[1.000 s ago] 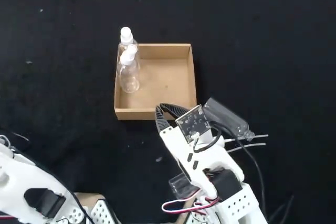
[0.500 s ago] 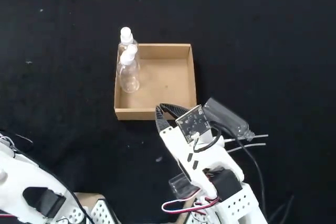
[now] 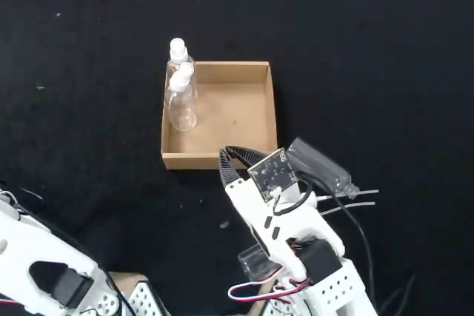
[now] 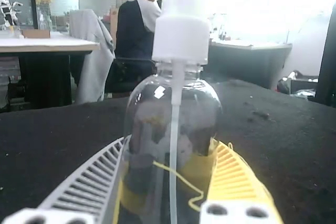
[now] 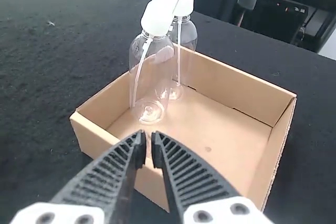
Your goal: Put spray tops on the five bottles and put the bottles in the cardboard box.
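The left claw (image 4: pixel 171 148) grips a clear bottle (image 4: pixel 157 124) upright between its grey and yellow fingers (image 4: pixel 233 179). A white spray top (image 4: pixel 180 30) sits on the neck, its tube (image 4: pixel 174 182) running down inside. Black tabletop (image 4: pixel 283 129) stretches behind.

You will see clear, glossy plastic on the bottles (image 3: pixel 181 109), with opaque white plastic spray tops (image 3: pixel 180 78). The cardboard box (image 3: pixel 272 105) is plain brown and matt. The table (image 3: pixel 370 72) covering is black, matt, lint-flecked cloth. Ribbed plastic forms the black right gripper (image 5: pixel 147 140) and the yellow-and-grey left gripper (image 4: pixel 173 150).
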Motion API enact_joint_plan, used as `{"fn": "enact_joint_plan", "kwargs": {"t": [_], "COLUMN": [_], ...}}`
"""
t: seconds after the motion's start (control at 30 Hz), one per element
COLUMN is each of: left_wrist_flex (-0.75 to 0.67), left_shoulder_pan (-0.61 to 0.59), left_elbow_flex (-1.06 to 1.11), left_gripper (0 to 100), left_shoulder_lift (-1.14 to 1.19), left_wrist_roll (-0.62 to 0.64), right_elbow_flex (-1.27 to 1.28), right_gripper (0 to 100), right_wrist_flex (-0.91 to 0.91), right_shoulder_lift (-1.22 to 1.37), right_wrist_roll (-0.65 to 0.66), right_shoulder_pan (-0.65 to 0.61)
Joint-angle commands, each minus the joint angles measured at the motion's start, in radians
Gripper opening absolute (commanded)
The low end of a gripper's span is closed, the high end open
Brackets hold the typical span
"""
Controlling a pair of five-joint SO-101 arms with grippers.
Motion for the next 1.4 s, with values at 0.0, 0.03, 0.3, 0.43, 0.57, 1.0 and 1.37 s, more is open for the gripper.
{"fn": "enact_joint_plan", "kwargs": {"t": [0.0,0.03,0.3,0.43,0.57,1.0,1.37], "left_wrist_flex": [-0.028,-0.028,-0.026,-0.026,-0.026,-0.026,-0.025], "left_shoulder_pan": [-0.031,-0.041,-0.062,-0.058,-0.064,-0.07,-0.085], "left_elbow_flex": [-0.082,-0.096,-0.199,-0.165,-0.163,-0.205,-0.142], "left_gripper": [3,3,3,5,17,24,24], "left_shoulder_lift": [0.075,0.077,0.089,0.089,0.089,0.075,-0.095], "left_wrist_roll": [-0.011,-0.011,-0.012,-0.012,-0.031,-0.037,-0.031], "right_elbow_flex": [-0.008,-0.008,-0.008,-0.008,-0.008,-0.008,-0.008], "right_gripper": [1.1,1.1,1.1,1.1,1.1,1.1,1.1], "right_wrist_flex": [0.0,-0.002,-0.002,-0.002,-0.002,-0.002,-0.002], "right_shoulder_lift": [-0.113,-0.113,-0.113,-0.113,-0.113,-0.113,-0.113], "right_wrist_roll": [-0.002,0.0,0.0,0.0,0.0,0.0,0.0], "right_shoulder_pan": [0.018,0.018,0.018,0.018,0.018,0.018,0.018]}}
